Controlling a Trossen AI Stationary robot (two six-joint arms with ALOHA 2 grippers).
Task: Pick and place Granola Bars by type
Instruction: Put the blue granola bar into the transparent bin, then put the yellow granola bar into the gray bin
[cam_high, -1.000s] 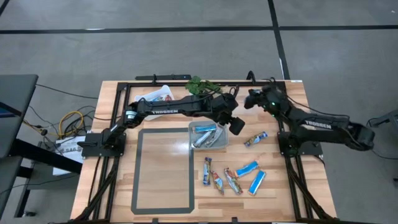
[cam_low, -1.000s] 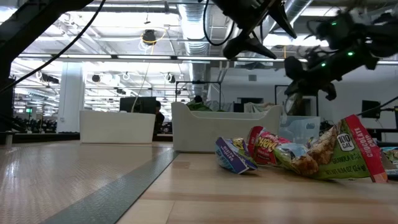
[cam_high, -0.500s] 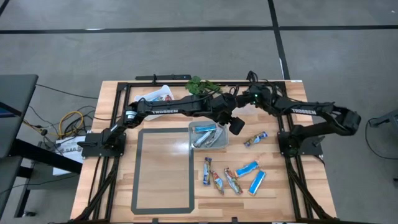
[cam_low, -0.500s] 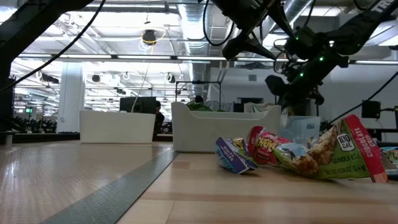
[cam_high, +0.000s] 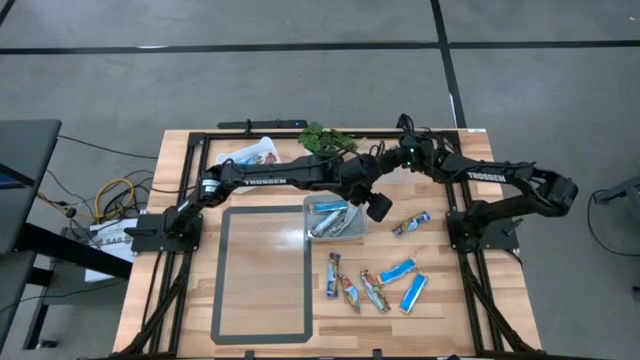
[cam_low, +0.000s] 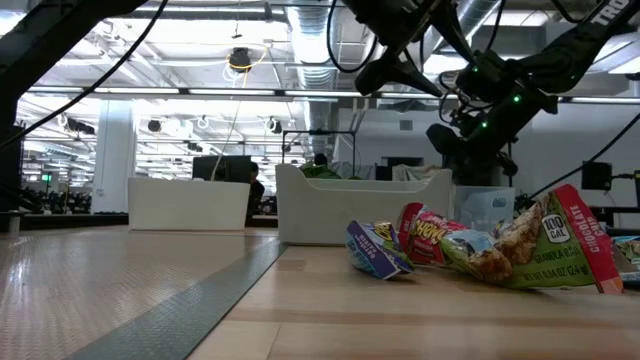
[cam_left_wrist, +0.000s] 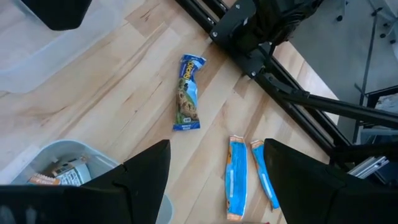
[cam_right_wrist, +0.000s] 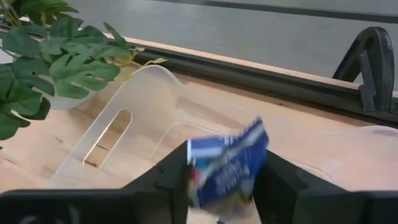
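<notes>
My right gripper (cam_high: 398, 158) hangs over the far middle of the table, beside the green plant (cam_high: 320, 137), opening to let go of a blue granola bar (cam_right_wrist: 227, 165). My left gripper (cam_high: 376, 206) is open and empty above the right edge of a clear bin (cam_high: 335, 218) that holds silver-grey bars. Its wrist view shows a blue multicoloured bar (cam_left_wrist: 188, 93) and two blue bars (cam_left_wrist: 236, 177) lying flat on the wood. Several more bars (cam_high: 375, 285) lie near the table's near right. Red bars sit in a far-left bin (cam_high: 250, 153). My right gripper is releasing the blue bar between its two fingers (cam_right_wrist: 169, 180), which are opening from the wrapper's flat sides (cam_right_wrist: 205, 171). The bar stands out past the fingertips, lifted clear of the table, above a clear container wall. How far back it reaches does not show.
A clear container with a handle slot (cam_right_wrist: 124, 124) lies right under the right gripper, with the plant's leaves (cam_right_wrist: 56, 62) beside it. The black frame rail (cam_right_wrist: 261, 74) runs along the far edge. A grey taped rectangle (cam_high: 265, 270) marks bare wood on the left.
My right arm has swung toward the table's left, carrying the blue bar from the far right toward the plant and the left arm's wrist, and has dropped a little. Most of the move came in the first half second. My left arm has kept still.
</notes>
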